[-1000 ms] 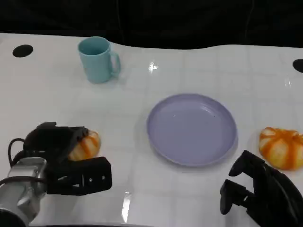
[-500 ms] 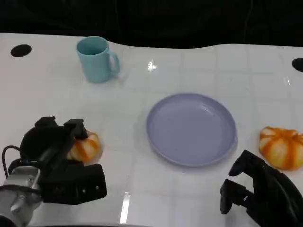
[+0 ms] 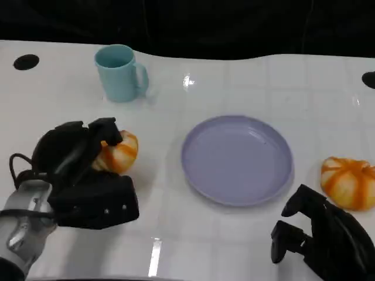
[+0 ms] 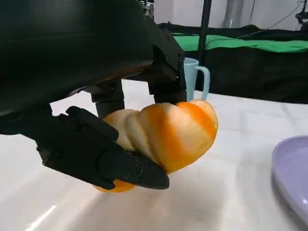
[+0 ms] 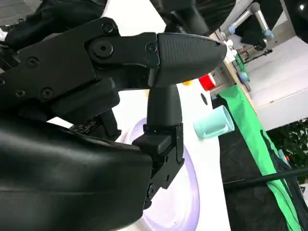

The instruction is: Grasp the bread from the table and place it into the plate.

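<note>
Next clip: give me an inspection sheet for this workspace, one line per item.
Surface: white table, glossy.
Job's things: bread gripped in the left hand, seemingly lifted; purple plate bare.
Clutter: teal mug upright at the far left; second bread right of the plate.
Hands: right hand holds nothing, near the table's front edge.
Cables: black cable at the left wrist.
Surroundings: dark backdrop, green cloth behind the table.

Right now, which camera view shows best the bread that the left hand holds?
The left wrist view: the bread is close, gripped between the fingers of the left hand. The head view shows the bread small, partly hidden behind the hand. The right wrist view gives nothing clear of it.
</note>
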You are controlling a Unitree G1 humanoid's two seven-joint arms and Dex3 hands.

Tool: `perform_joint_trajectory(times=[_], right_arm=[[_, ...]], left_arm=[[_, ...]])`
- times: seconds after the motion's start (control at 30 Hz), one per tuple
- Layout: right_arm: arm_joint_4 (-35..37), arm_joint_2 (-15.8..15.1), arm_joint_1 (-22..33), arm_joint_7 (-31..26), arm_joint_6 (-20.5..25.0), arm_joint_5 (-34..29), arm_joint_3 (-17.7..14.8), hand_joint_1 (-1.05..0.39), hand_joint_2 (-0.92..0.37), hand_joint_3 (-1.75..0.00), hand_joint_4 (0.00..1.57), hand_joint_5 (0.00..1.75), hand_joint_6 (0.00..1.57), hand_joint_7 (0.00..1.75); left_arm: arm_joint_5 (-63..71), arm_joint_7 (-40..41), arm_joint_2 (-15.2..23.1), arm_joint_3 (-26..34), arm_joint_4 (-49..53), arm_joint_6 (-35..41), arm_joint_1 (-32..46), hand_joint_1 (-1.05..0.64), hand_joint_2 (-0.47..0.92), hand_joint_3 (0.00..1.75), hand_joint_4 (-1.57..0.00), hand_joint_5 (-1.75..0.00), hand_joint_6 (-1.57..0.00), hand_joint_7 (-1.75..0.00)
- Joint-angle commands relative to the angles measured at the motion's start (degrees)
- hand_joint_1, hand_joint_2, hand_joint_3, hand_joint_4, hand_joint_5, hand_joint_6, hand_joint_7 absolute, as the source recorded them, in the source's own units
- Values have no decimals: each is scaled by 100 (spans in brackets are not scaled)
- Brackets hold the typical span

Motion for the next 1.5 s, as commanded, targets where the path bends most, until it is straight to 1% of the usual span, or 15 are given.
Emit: perform_joint_trajectory(times=[0.03,0.3,0.47,0.5,0.6,0.77,0.9,1.07,1.1,1.13,1.2,1.27,1.37,1.43,1.5], right_arm=[[6,-55,25,28,-61,23,-31,-57,-91,-47,74,175,46,175],[40,-19,44,75,-126,41,-32,-57,-91,-47,75,175,45,175],[-16,-17,82,56,-79,59,-29,-56,-91,-47,75,175,44,174],[-16,-29,87,76,-95,51,-24,-56,-91,-47,74,175,44,174],[-36,-56,94,113,-34,107,-41,-56,-92,-46,75,175,44,175],[-131,-57,148,56,20,101,-31,-56,-92,-45,75,175,45,175],[-150,-51,157,53,46,114,-37,-56,-92,-45,75,175,45,175],[-217,-85,222,102,25,100,-5,-57,-92,-46,77,175,47,175],[-219,-90,227,103,22,92,2,-57,-92,-46,77,175,47,175],[-220,-93,230,104,20,87,6,-57,-92,-47,78,175,48,175],[-273,-81,266,89,24,88,26,-56,-92,-47,78,175,48,175],[-275,-70,284,106,-17,84,39,-56,-92,-48,78,175,48,175],[-284,-48,304,114,-27,106,46,-56,-92,-48,79,175,48,175],[-287,-44,311,124,-44,98,54,-55,-92,-49,80,175,50,175],[-315,-52,322,111,-46,65,71,-55,-92,-49,80,175,50,174]], left_arm=[[-31,-212,69,73,-250,67,-208,-25,87,41,-81,-175,-58,-175],[68,-382,-218,-78,-408,208,-662,-25,87,36,-81,-175,-58,-175],[150,-381,-525,-273,-312,168,-950,-22,85,34,-85,-175,-61,-175],[163,-378,-573,-325,-255,98,-1024,-20,84,36,-87,-175,-62,-175],[180,-446,-743,-452,-103,86,-1239,-19,70,64,-86,-175,-62,-175],[289,-373,-1034,-673,326,7,-1593,-21,66,67,-85,-175,-60,-175],[308,-326,-1077,-709,452,-18,-1664,-22,66,67,-85,-175,-60,-175],[314,-430,-1634,-1034,1093,-162,-2059,-28,75,74,-86,-175,-60,-174],[327,-434,-1704,-1088,1211,-189,-2126,-28,75,74,-80,-175,-61,-154],[334,-431,-1752,-1127,1304,-212,-2178,-29,75,74,-78,-175,-64,-144],[378,-408,-1882,-1218,1491,-191,-2279,-29,74,72,-73,-171,-61,-137],[383,-366,-2013,-1268,1701,-188,-2371,-28,76,69,-73,-174,-59,-150],[369,-318,-2138,-1303,1955,-231,-2483,-26,71,81,-74,-174,-62,-152],[369,-193,-2216,-1316,2140,-328,-2553,-25,69,82,-82,-175,-63,-169],[370,-104,-2275,-1327,2301,-398,-2616,-24,67,82,-87,-175,-67,-173]])
